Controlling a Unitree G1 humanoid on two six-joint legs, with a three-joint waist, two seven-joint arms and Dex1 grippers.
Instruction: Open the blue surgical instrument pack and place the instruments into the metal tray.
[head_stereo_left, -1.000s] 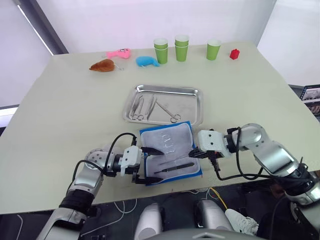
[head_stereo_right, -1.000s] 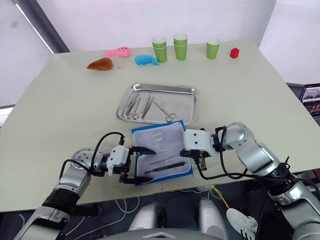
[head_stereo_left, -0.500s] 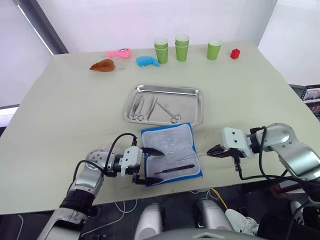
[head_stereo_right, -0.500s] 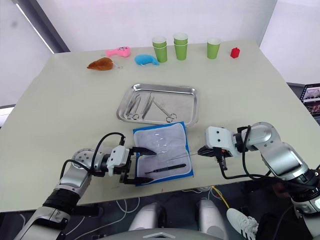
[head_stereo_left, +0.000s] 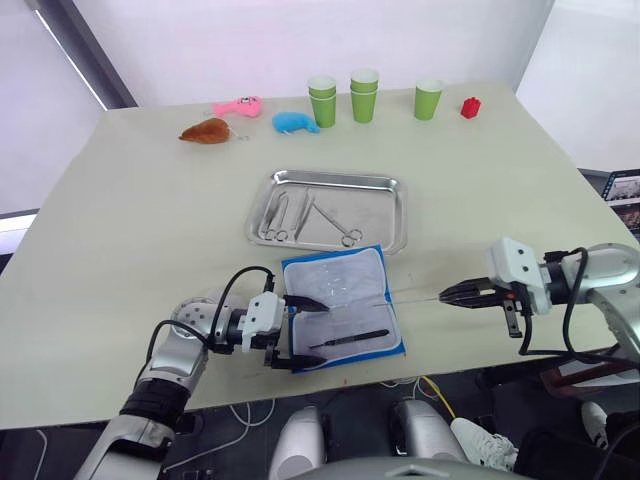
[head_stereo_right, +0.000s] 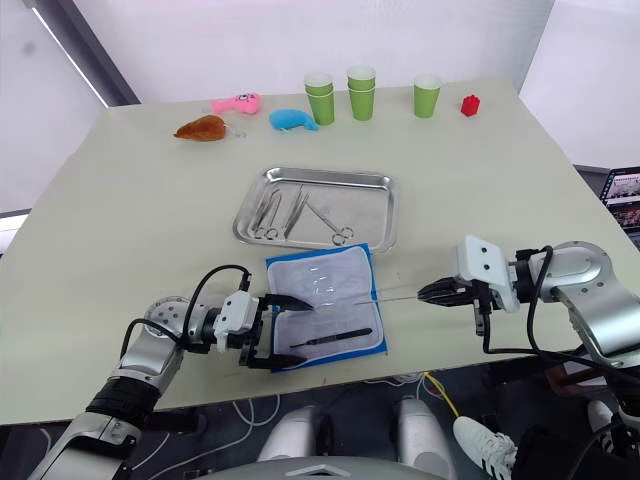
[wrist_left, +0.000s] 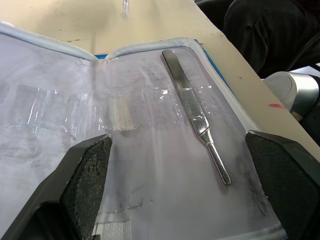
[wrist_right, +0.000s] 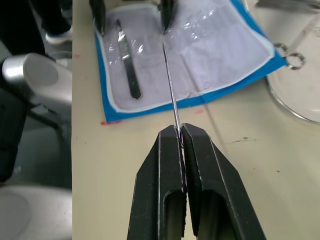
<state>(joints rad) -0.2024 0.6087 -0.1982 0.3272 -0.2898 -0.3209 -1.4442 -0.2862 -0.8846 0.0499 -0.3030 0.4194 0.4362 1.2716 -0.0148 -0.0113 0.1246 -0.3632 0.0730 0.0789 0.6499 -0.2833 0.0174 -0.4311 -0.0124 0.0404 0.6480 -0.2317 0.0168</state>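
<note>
right claw (wrist_right: 181, 131) pinches thin probe (wrist_right: 170, 85) | pack (head_stereo_left: 340, 312) at table edge

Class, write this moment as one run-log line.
right gripper: shut on thin probe, off pack | left gripper: open on open instrument pack | dark tool in pack | tray: scissors, forceps

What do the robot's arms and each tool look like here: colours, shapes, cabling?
Both arms are rounded silver-grey shells with black joints and loose black cables looping outside. Each wrist ends in a white boxy housing. The left tool and right tool each have two black tapered fingers; their pads look rough and grainy.
</note>
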